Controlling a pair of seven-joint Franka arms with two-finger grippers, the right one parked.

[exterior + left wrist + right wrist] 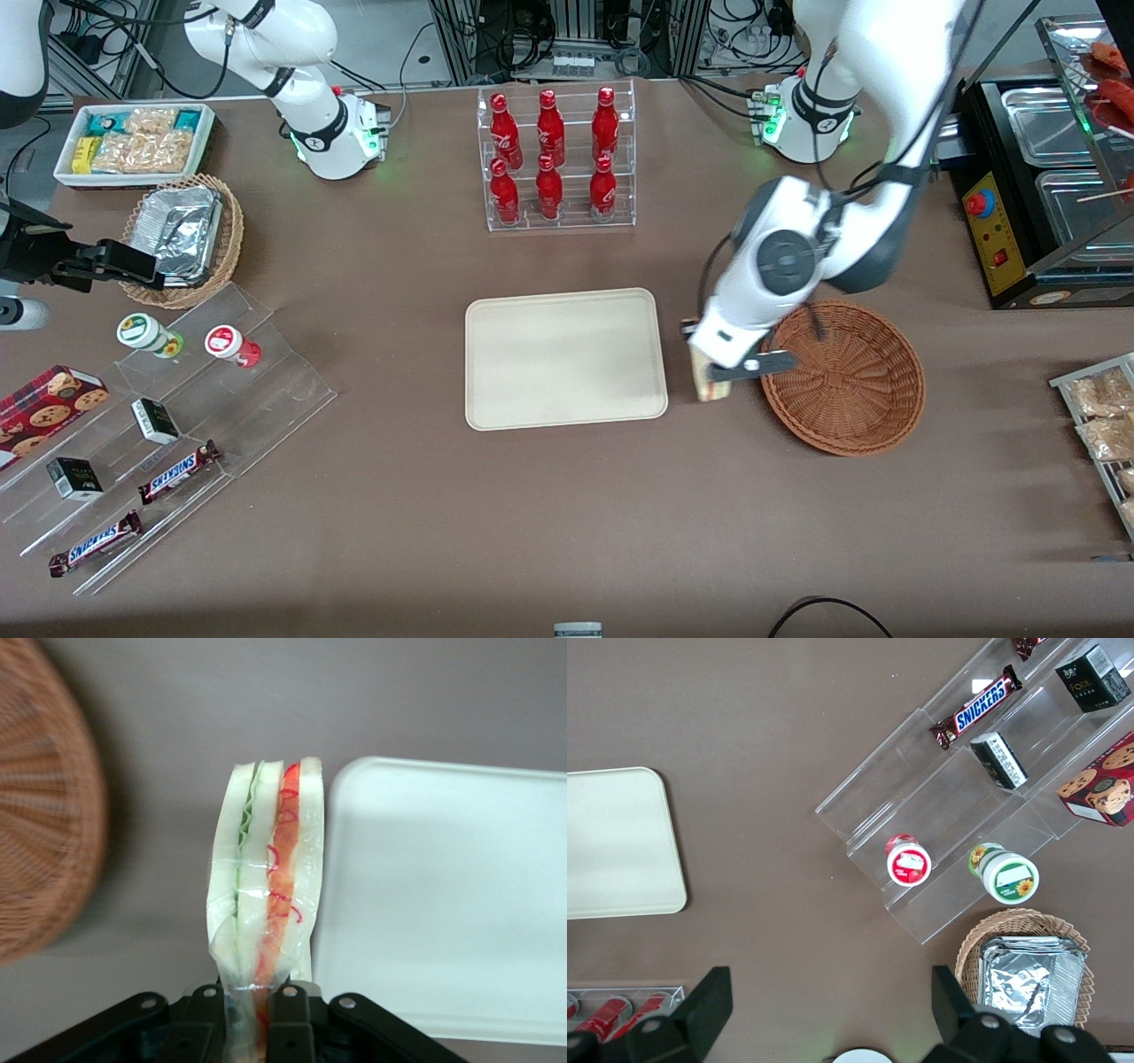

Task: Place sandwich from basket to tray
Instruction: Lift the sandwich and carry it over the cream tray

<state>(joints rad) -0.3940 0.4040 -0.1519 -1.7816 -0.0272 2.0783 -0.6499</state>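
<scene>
Front view: my hand between basket & tray.
Fingers clamped on sandwich, held above worktop in the gap, just beside tray edge, clear of basket.

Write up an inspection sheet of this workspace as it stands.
Surface: brown table, no spills seen.
Job's things: triangular sandwich wedge with red, green and white filling, held above bare table between the flat cream-beige tray and the round reddish-brown wicker basket; both hold nothing.
Clutter: red bottles in a clear rack; tan wicker basket with a foil container; white bin of snack packets; clear stepped stand with chocolate bars and small pots.
Grippers: left arm's gripper, fingers shut on the sandwich's end.
Cables: black cable at the table edge nearest the front camera.
Surroundings: metal food pans at the working arm's end.
</scene>
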